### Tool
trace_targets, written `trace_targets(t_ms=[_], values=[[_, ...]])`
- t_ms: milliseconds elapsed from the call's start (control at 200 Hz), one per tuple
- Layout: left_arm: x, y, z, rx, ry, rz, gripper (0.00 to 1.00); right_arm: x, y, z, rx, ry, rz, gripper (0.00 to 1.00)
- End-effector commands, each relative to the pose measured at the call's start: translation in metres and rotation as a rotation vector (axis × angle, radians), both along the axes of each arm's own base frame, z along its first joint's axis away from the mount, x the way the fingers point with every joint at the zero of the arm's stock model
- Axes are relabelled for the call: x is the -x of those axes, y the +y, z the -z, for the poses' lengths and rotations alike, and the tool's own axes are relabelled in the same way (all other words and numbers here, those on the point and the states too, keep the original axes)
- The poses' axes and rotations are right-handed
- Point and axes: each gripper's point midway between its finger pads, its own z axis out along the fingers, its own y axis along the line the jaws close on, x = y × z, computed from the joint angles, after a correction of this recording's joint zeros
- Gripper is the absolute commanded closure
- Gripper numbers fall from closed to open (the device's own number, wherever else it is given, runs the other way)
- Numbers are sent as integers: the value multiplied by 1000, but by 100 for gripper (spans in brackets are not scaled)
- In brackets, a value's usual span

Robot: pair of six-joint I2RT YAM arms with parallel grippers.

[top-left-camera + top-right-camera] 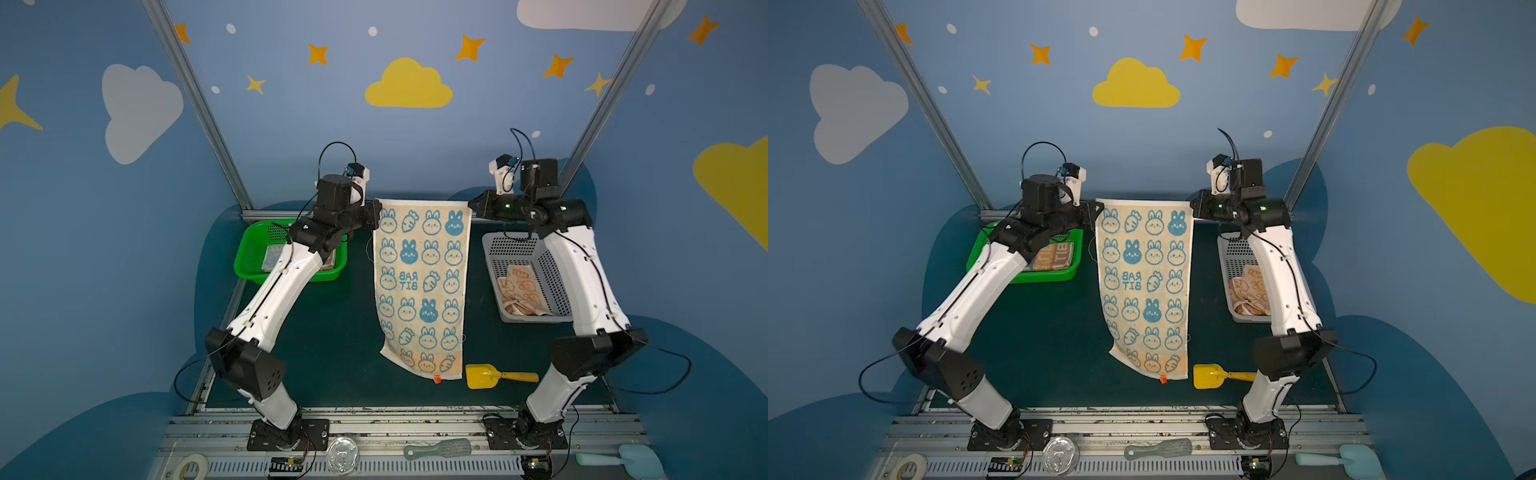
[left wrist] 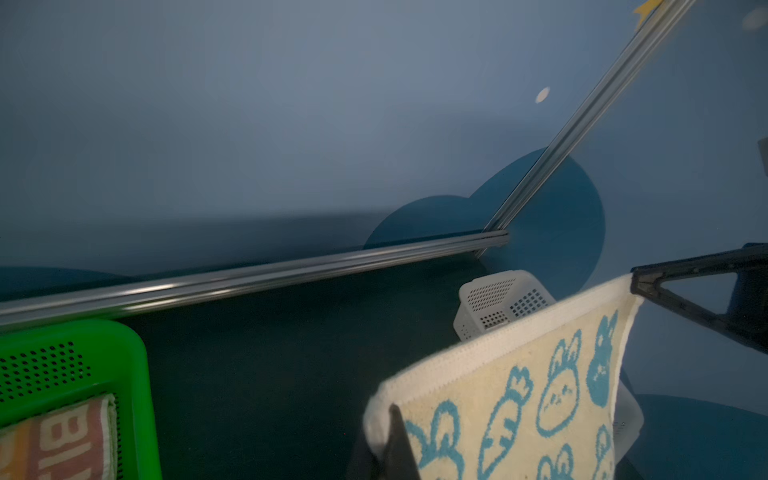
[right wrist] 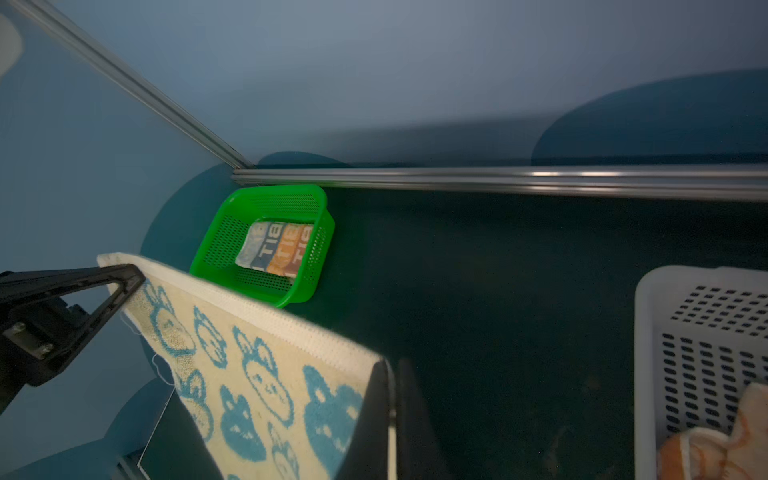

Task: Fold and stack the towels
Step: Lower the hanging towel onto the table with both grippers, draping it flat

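Your left pincer (image 1: 376, 214) is clamped on the far-left corner of the cream towel (image 1: 422, 286). Your right pincer (image 1: 473, 206) is clamped on its far-right corner. Both wrist views show the jaws together with the white hem pinched between them.

The hem runs taut from one pincer to the other, raised above the middle of the surface (image 1: 332, 332). The blue-rabbit cloth hangs open below it, one lower corner curling. Its lower edge, with the red tag (image 1: 436, 379), comes down near the yellow toy shovel (image 1: 482, 376) — whether it touches the surface I cannot tell.

Further out, the green basket (image 1: 249, 266) at far left holds a folded towel (image 1: 1052, 257). The grey basket (image 1: 498, 245) at right holds a crumpled orange-printed towel (image 1: 519, 291).

You look to be at the spread-out step, with the fold not yet made. Next, I judge, lower both corners together and keep the hem tight and level. The cloth should land flat or double over squarely, and it must stay clear of the shovel.
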Motion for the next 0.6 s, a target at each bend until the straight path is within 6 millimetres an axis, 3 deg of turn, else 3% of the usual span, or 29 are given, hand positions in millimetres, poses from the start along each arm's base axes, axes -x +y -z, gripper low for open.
trace_targets(t_ms=[0,170,320,451,596], values=[[-34,7,18,38,7,-12,97,-26,-16,26,10,46,71,100],[-78,-1,73,44,79,38,97,-61,-8,66,0,118,57,100],[-101,4,100,72,107,60,97,-76,-4,91,4,160,43,100],[-103,2,116,81,138,85,97,-70,-1,110,8,221,14,100],[-90,1,137,96,182,102,97,-51,-2,139,5,325,20,100]])
